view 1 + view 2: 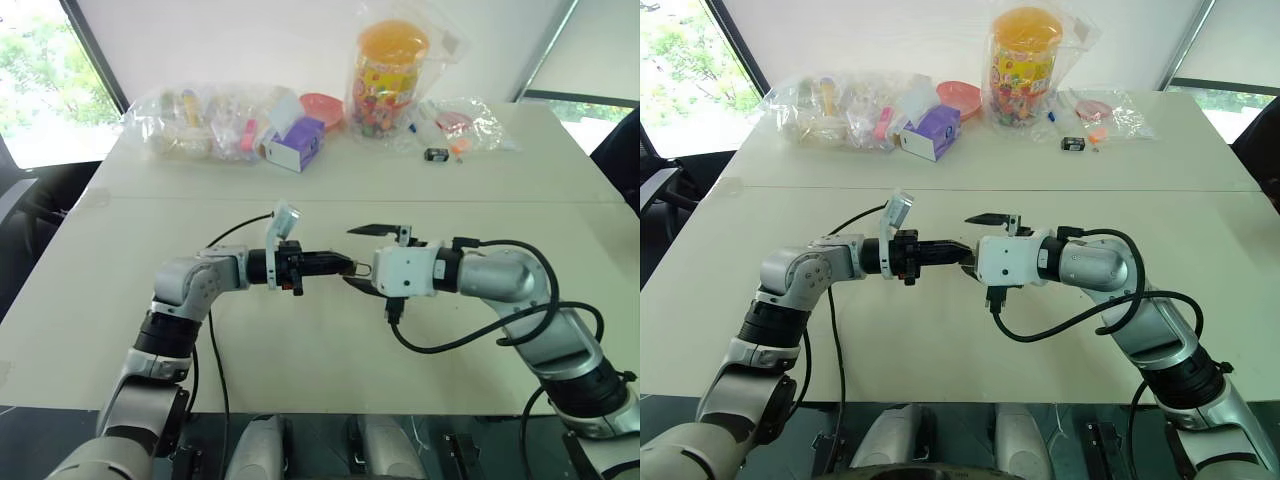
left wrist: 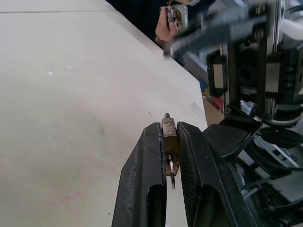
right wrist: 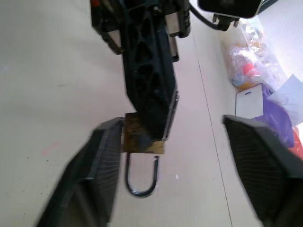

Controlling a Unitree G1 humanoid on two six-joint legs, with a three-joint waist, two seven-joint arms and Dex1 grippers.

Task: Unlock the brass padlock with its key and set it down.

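Brass padlock (image 3: 142, 139), shackle hanging open, sits pinched in the left gripper (image 2: 171, 142) fingers above the surface (image 1: 300, 340); the right gripper (image 3: 170, 156) fingers stand wide beside it. A thin pinch could let it twist loose.

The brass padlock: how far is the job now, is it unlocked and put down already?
Done: the brass padlock looks unlocked; one end of its shackle hangs free. In hand: the left tool is shut on the padlock above the table, and the right tool stands open around it. Left: setting it down.
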